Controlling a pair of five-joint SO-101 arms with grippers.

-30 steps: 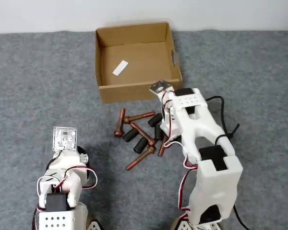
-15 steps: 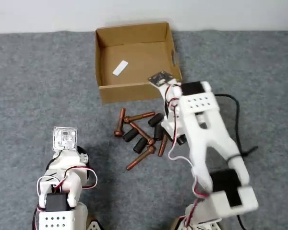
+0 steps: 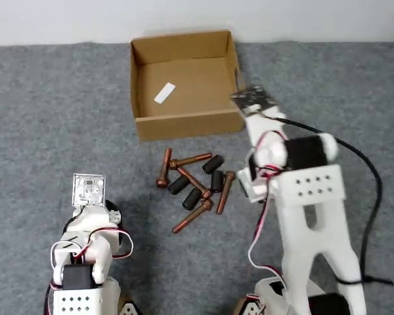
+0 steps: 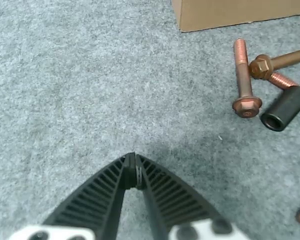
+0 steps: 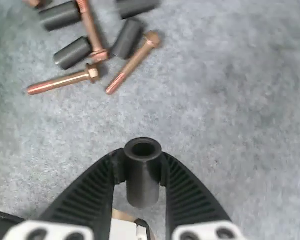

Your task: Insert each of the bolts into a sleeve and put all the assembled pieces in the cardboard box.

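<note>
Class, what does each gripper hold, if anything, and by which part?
The right gripper clamps a black sleeve across its side wall, near its open end. The left gripper is shut and holds nothing.

An open brown cardboard box stands at 12 o'clock from the heap of copper-coloured bolts and short black cylindrical sleeves. Its near wall blocks that side, while its mouth lies open from above, with a small white slip on its floor. The white right arm crowds the heap's 3 o'clock side. From 6 through 10 o'clock bare grey carpet leaves open passage; the white left arm sits at 8 o'clock, well apart. Inside the heap, pieces cross and touch, leaving tight gaps.
</note>
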